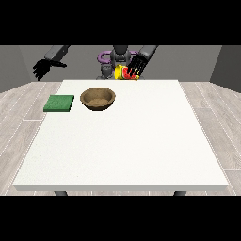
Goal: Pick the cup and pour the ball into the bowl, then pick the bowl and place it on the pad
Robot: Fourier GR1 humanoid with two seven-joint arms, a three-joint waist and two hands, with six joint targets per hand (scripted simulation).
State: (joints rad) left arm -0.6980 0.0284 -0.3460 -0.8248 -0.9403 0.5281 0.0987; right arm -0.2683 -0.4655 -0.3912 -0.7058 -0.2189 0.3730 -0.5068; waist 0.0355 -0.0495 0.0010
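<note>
A yellow cup with red markings (pixel 123 73) hangs tilted above the table's far edge. The hand at the view's right (pixel 137 66) has its fingers curled round it. A brown bowl (pixel 98 99) sits on the table to the front left of the cup. Left of the bowl lies a flat green pad (pixel 59 103) near the table's left edge. The hand at the view's left (pixel 42 68) hovers off the table's far left corner, fingers relaxed and holding nothing. No ball shows in this view.
The white table (pixel 127 146) stretches towards the camera in front of the bowl and pad. The robot's torso (pixel 117 59) stands behind the far edge. Grey floor surrounds the table.
</note>
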